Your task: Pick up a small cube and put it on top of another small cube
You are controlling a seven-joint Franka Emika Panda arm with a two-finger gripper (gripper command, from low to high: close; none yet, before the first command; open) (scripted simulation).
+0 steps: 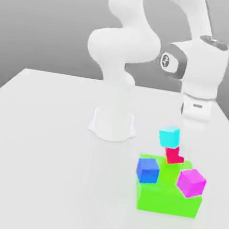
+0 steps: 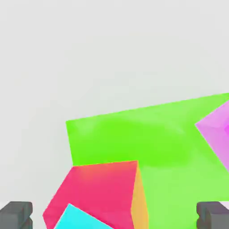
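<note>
On the arm, at the round cap of its wrist joint, there is a small dark sign inside a ring. It stands on the side of the joint which looks to the exterior view's left. I see it as some lines that meet, but I cannot tell which letters or which picture they make. Lower, on the white hand part, there is a little dark mark, longer than it is high, and I cannot read any word in it. No text, brand or number is readable for me.
</note>
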